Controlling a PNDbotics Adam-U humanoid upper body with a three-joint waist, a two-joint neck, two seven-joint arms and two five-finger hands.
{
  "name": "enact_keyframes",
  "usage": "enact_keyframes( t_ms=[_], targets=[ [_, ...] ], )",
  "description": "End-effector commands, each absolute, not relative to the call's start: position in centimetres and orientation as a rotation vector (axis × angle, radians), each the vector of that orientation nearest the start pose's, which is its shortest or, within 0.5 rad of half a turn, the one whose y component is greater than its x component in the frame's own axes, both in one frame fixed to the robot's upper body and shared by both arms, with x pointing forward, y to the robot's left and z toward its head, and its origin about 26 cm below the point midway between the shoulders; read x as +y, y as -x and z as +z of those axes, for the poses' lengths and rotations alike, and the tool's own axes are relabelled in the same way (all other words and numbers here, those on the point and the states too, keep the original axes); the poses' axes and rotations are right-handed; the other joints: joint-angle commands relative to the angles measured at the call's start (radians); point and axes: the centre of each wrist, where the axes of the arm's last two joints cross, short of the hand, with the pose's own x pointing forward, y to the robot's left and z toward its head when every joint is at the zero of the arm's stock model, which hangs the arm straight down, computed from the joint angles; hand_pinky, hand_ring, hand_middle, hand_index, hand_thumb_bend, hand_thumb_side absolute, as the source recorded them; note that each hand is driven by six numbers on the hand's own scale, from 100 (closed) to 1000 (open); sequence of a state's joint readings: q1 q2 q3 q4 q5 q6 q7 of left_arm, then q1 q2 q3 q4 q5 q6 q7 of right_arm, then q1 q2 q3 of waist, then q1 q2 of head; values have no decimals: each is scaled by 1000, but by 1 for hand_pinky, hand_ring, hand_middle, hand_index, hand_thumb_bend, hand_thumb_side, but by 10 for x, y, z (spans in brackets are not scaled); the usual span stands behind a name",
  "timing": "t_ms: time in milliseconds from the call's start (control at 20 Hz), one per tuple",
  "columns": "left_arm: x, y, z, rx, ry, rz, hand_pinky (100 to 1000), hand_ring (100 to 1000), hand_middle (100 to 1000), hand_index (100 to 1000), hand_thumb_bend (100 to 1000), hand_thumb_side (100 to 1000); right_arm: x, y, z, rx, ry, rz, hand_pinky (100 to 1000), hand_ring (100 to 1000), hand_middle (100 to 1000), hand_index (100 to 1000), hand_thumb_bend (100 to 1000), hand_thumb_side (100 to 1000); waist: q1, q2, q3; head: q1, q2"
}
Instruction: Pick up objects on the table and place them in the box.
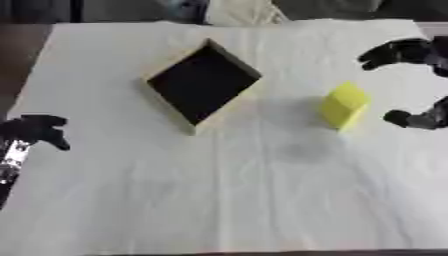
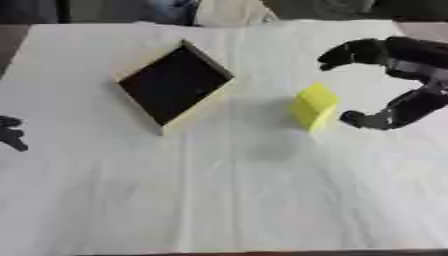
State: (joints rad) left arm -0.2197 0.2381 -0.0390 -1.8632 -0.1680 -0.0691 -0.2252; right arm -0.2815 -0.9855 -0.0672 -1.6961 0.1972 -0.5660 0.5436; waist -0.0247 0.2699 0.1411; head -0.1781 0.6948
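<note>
While the right hand hovers spread wide at the right of the white-covered table, fingers and thumb apart and holding nothing, a yellow block stands just to its left, near the thumb tip but not touching. Farther left of the block sits the open box, dark inside and turned cornerwise. Well away at the left edge, the left hand hovers with fingers open, empty.

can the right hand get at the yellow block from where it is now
Probably yes. The right hand is open just right of the yellow block, fingers above and thumb below, with only bare table between. The box sits off to the block's left.
</note>
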Motion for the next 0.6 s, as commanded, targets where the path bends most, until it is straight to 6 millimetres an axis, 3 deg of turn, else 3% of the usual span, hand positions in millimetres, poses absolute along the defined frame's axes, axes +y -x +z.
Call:
enact_keyframes(
  t_ms=[50,600],
  targets=[
    [253,-308,143,-2080,-127,-654,774,516,451,703,210,924,-415,-309,270,-1740,660,1812,842,859,906,918,319,463,-1,-19,-3,0,8],
    [253,-308,144,-2080,-126,-662,775,517,452,704,211,925,-421,-310,269,-1716,678,1799,842,863,910,922,342,463,-8,-17,1,-4,10]
  ],
)
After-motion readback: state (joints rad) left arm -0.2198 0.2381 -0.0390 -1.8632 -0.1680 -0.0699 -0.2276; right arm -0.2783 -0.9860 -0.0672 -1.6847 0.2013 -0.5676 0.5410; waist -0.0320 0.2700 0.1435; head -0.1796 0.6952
